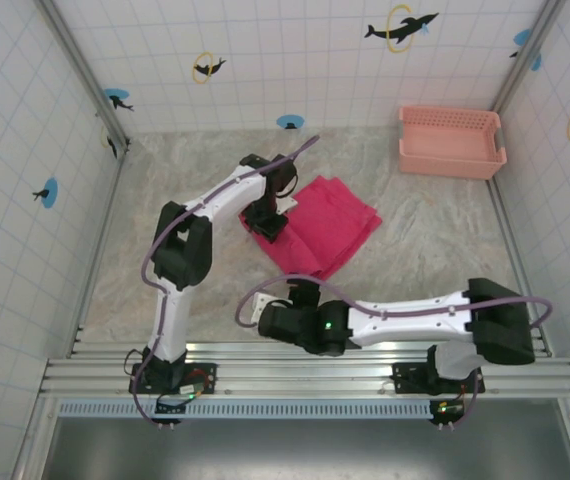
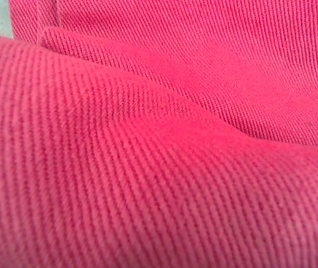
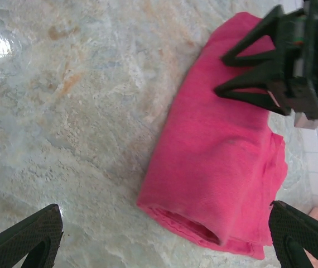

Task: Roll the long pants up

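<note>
The long pants [image 1: 327, 222] lie folded into a magenta slab on the marbled table, slanting from back right to front left. My left gripper [image 1: 265, 218] stands on their left edge. In the right wrist view its two black fingers [image 3: 219, 73] press into the far part of the long pants [image 3: 220, 162]. In the left wrist view a thick bulge of the ribbed cloth [image 2: 148, 184] sits right up against the lens and hides the fingers. My right gripper [image 1: 298, 292] hovers just in front of the cloth's near hemmed end, open wide [image 3: 164, 245], touching nothing.
A salmon-pink slotted basket [image 1: 450, 140] stands at the back right corner. Tiled walls close the table [image 1: 425, 240] on the left, back and right. Bare tabletop [image 3: 75, 123] lies left of the pants.
</note>
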Tool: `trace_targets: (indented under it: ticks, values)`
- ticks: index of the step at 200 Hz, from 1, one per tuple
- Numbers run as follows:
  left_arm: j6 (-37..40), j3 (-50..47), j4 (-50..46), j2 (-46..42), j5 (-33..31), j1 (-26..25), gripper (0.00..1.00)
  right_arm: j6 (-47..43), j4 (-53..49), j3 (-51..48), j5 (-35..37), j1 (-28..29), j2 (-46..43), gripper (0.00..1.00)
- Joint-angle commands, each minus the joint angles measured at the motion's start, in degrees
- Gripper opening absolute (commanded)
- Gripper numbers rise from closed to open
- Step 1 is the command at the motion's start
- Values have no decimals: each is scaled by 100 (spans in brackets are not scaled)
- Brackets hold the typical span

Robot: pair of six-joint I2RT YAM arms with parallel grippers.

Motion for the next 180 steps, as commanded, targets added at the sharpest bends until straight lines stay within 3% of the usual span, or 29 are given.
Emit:
trace_targets:
  ticks: [1, 33, 78, 130, 180]
  values:
    - [149, 172, -196, 136, 79, 4, 46, 297, 326, 391, 695, 110, 583, 98]
    - [199, 97, -189, 100, 56, 28, 46, 341, 530, 788, 1463, 138, 1679, 98]
    - [243, 62, -177, 133, 142, 47, 46, 774, -142, 1772, 2602, -3, 3131, 98]
    - [348, 110, -246, 161, 135, 46, 46, 2027, -923, 2012, 3067, -419, 3568, 98]
    - [406, 115, -266, 223, 163, 46, 46, 2191, -1081, 2116, 3236, -802, 3902, 98]
